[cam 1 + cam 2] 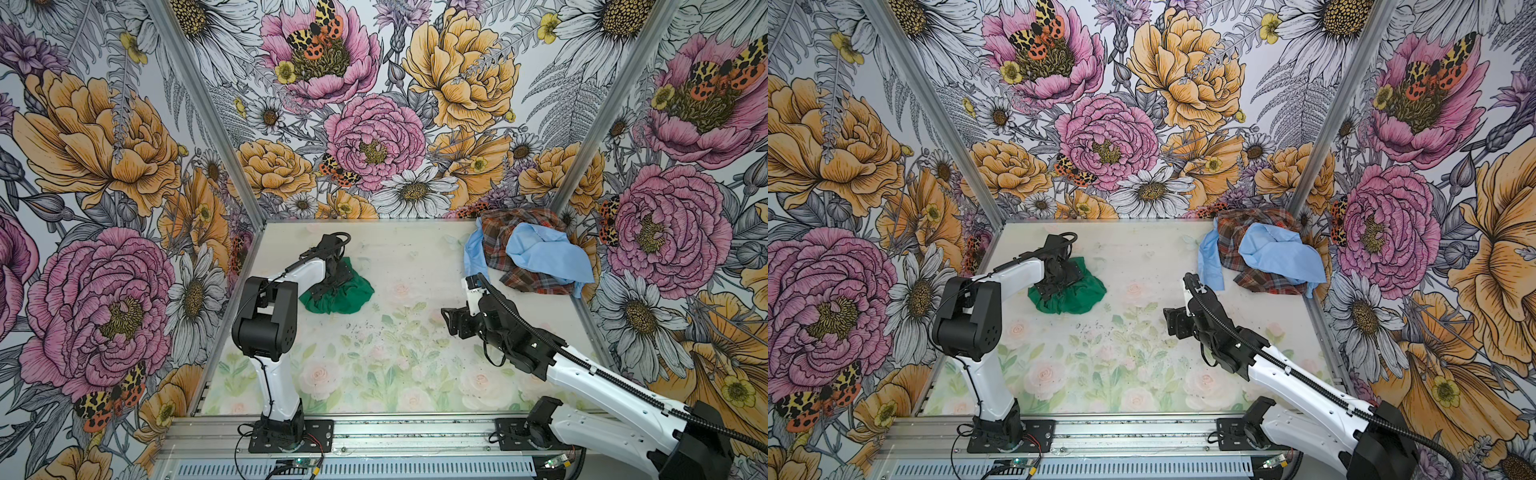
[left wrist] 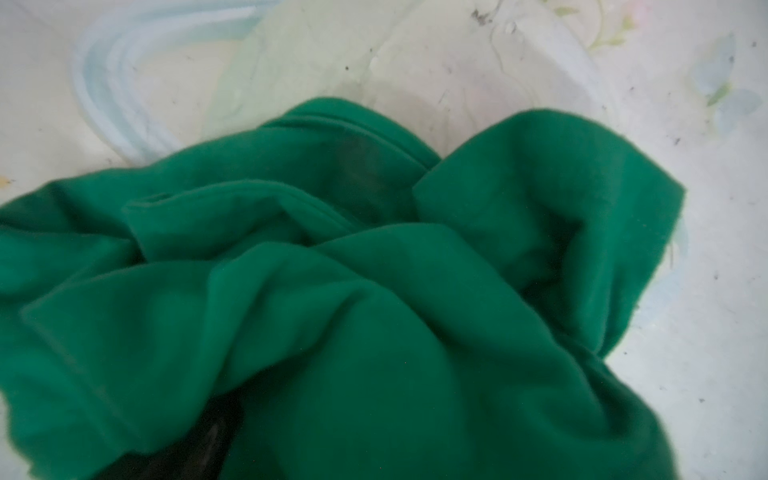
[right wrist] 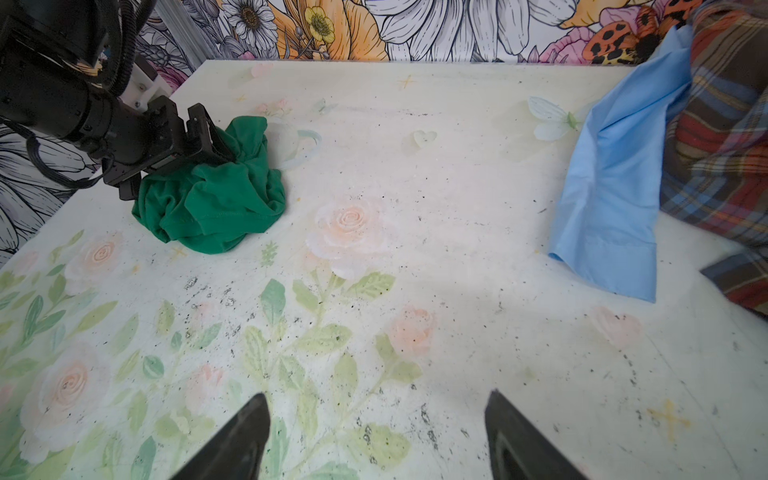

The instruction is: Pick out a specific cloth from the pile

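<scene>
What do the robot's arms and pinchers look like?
Both arms, left arm and right arm, have smooth white shells with chunky black joints. The left gripper and right gripper are black. A ribbed black hose runs along the right arm; a thin black cable follows the left.

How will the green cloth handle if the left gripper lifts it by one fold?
Likely floppy: the green cloth lies crumpled in soft folds, so it should drape and unfurl when lifted. Probably light: thin fabric, smaller than the pile. Unlikely to roll; it sits slumped on the table.
</scene>
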You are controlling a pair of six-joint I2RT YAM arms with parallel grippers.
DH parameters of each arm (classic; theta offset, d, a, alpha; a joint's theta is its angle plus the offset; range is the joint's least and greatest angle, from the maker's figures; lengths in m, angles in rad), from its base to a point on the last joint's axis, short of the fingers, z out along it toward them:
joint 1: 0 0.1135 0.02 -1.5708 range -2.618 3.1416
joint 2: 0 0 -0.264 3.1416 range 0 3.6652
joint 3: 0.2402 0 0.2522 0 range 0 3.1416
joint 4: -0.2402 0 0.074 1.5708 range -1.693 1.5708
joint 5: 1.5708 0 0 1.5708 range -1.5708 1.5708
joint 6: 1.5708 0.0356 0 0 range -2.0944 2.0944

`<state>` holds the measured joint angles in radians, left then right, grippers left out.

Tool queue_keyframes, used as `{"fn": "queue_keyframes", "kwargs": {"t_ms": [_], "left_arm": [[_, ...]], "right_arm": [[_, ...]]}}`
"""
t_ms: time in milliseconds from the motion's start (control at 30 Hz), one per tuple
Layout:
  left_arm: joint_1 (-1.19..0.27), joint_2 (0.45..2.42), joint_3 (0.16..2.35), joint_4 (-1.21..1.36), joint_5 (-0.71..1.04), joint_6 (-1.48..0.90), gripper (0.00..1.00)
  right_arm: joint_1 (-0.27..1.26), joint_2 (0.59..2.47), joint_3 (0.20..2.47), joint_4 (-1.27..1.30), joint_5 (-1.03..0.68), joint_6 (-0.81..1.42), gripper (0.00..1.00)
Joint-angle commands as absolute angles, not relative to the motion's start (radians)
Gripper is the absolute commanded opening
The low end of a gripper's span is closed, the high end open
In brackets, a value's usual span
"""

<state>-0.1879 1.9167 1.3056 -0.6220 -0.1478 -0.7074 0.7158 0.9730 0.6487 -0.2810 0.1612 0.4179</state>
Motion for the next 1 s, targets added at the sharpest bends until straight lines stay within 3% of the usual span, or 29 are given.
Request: {"fn": "queue_keyframes", "kwargs": {"t_ms": [0,167,267,333,433,467,800,967], "left_arm": [[-0.198,1.963,1.323,-0.688,-0.114,-0.684,0.99],[-0.19,2.009,1.339,-0.692,-0.087,-0.631,0.96],[-0.184,1.994,1.351,-0.69,-0.103,-0.609,0.69],[-0.167,1.977,1.377,-0.692,-0.106,-0.574,0.42],[-0.152,1.926,1.423,-0.697,-0.15,-0.499,0.14],[-0.148,1.911,1.443,-0.708,-0.173,-0.472,0.0],[-0.201,1.884,1.695,-0.825,-0.813,-0.059,0.0],[-0.188,1.897,1.777,-0.739,-1.0,0.082,0.0]], "right_arm": [[0.712,0.957,0.64,-0.282,0.166,0.421,0.82],[0.711,0.967,0.649,-0.282,0.162,0.411,0.82],[0.711,0.964,0.649,-0.282,0.164,0.416,0.82],[0.711,0.961,0.648,-0.282,0.161,0.418,0.82],[0.709,0.957,0.65,-0.282,0.155,0.422,0.82],[0.708,0.957,0.651,-0.282,0.153,0.424,0.82],[0.695,0.979,0.678,-0.282,0.135,0.419,0.82],[0.692,0.983,0.683,-0.282,0.13,0.419,0.82]]}}
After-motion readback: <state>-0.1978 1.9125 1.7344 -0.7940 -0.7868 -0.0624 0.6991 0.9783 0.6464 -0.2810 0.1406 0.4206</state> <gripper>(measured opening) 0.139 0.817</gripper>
